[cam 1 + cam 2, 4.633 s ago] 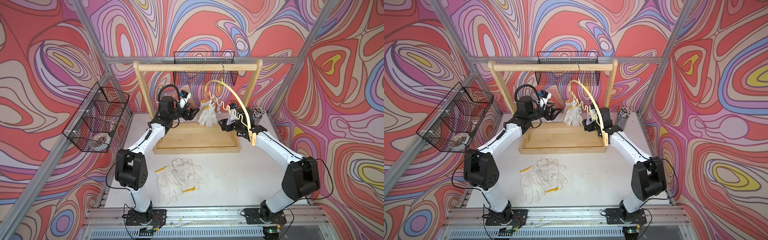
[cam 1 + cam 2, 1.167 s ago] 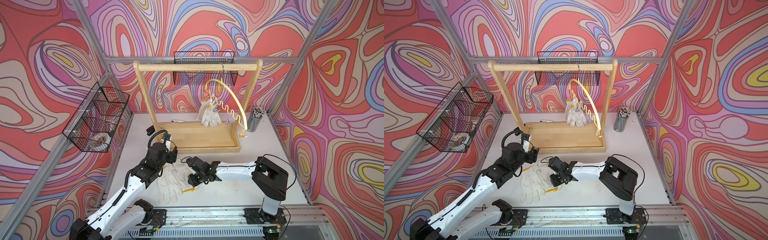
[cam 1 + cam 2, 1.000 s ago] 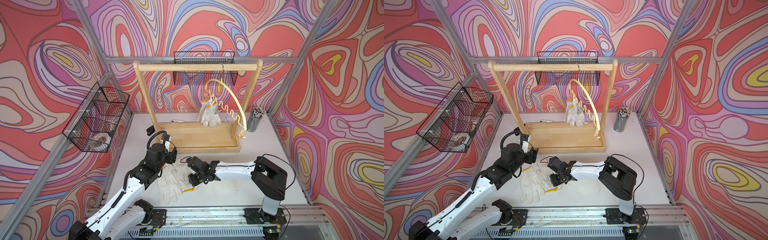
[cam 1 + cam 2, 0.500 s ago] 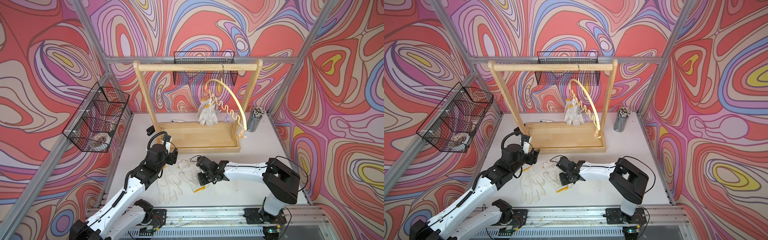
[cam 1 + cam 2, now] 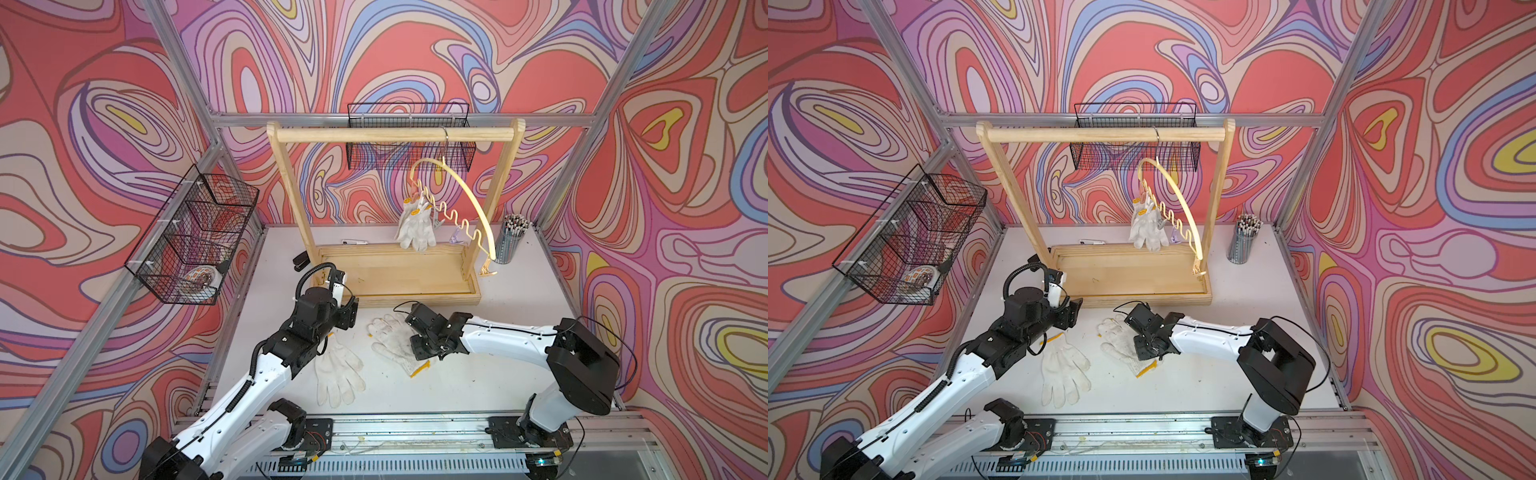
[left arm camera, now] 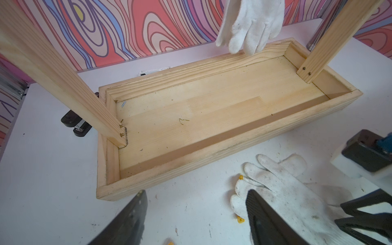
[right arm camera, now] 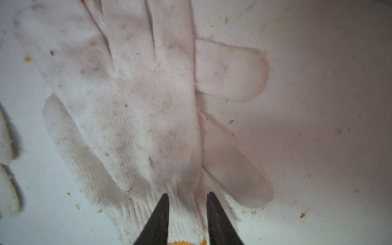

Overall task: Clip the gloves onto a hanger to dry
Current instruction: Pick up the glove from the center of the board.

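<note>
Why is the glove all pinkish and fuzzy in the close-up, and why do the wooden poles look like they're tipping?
Right wrist view: the glove sits very close to the lens, so it looks soft, with a pink cast, perhaps from the colourful walls. Left wrist view: a wide lens splays the wooden frame's posts outward. In both top views, all is sharp and evenly lit.

Rear: pale yellow arched hanger [image 5: 462,189] w/ wavy lower bar, hung by its metal hook, tilted, one end low. Clipped to it: white knitted gloves [image 5: 415,230], yellow at cuffs, fingers down. On white tabletop [image 5: 457,386]: cleaner white knitted glove [image 5: 338,374] flat, fingers twd front edge. Near it, not touching: soiled white knitted gloves [image 5: 392,340], 2 stacked & offset, yellow-edged cuffs twd front, fingers twd back.
</note>
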`<act>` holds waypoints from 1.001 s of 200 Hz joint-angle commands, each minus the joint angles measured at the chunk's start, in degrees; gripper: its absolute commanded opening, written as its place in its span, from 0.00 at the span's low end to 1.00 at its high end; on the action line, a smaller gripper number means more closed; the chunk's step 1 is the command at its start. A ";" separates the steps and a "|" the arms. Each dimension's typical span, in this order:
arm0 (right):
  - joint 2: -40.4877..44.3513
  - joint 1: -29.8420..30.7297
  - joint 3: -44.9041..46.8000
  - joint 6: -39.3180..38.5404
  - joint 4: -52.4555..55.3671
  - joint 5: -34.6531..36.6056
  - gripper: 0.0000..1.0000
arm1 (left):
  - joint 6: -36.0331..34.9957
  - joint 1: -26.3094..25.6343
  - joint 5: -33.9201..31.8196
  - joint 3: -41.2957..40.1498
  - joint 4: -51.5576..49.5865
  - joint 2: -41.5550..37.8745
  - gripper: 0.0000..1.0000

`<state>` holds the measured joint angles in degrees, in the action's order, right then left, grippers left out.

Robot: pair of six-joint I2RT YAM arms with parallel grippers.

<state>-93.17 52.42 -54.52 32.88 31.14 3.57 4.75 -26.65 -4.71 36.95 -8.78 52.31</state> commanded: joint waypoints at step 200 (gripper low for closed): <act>-1.85 0.01 -2.83 -3.26 1.89 -1.26 0.06 | 0.08 -0.27 2.01 0.53 1.94 2.74 0.76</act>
<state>-96.49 52.42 -55.13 31.11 29.47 0.58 4.73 -26.65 -3.88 36.95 -8.25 54.24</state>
